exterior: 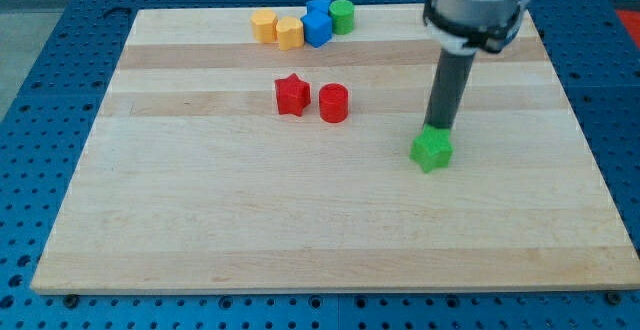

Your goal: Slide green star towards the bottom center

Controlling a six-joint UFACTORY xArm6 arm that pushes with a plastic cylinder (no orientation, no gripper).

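Right of the surface's (200,230) centre, the green star (432,151) is touched on its upper side by my tip (438,130). No jaws are carried. Just left of the view's centre, close beside the red cylinder, a red star (292,95) is seen.

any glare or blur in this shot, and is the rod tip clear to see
Camera view: even, soft light, faint sheen on the wooden board, only slight shadows under the blocks. The arm's upper housing looks a little soft; the blocks are fairly sharp. My tip is sharp, meeting the top edge of the green star.
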